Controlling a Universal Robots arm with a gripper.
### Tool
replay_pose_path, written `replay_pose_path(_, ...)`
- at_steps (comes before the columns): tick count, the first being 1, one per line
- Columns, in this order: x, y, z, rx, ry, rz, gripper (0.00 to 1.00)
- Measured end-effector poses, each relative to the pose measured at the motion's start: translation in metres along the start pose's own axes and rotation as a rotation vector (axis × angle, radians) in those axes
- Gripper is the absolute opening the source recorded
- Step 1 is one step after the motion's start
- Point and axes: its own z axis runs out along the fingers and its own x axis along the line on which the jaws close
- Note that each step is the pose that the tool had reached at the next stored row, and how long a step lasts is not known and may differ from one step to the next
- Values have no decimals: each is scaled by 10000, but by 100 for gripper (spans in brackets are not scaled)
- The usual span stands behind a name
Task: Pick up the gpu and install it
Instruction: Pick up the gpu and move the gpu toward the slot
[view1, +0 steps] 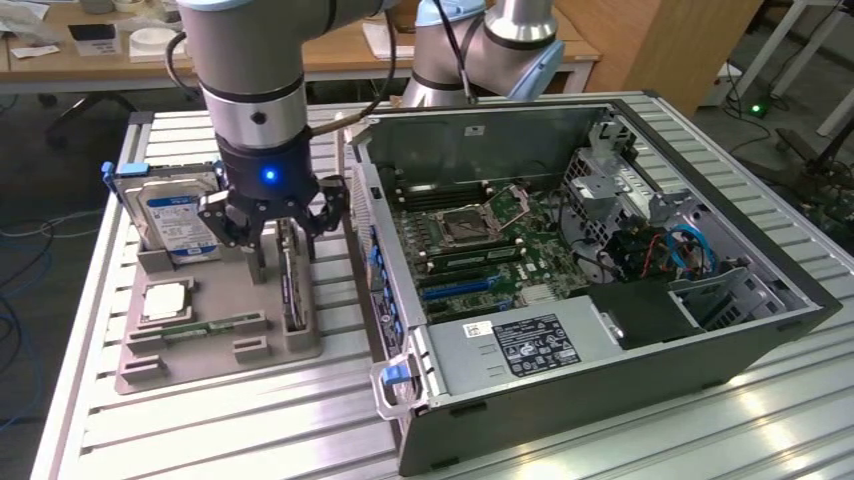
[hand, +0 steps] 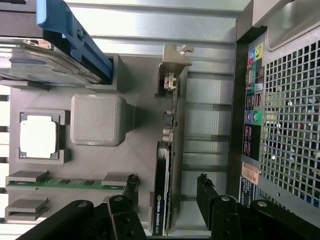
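Gripper (hand: 167, 181), wide-jawed, astride the gpu (hand: 161, 207)

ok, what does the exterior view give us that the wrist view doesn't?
Exterior adds: the open PC case interior with motherboard and power supply.
Wrist adds: the case's rear I/O ports and the gpu's metal bracket.
Both: gpu standing on edge in the grey tray, open end effector straddling it with gaps either side, hard drive, CPU, memory stick.
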Motion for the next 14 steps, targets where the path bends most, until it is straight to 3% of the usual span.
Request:
replay_pose_path(4, -1, 19, 59, 5, -11, 272, 59)
replay_pose_path(14, 2, 8, 229, 6, 4, 302, 59)
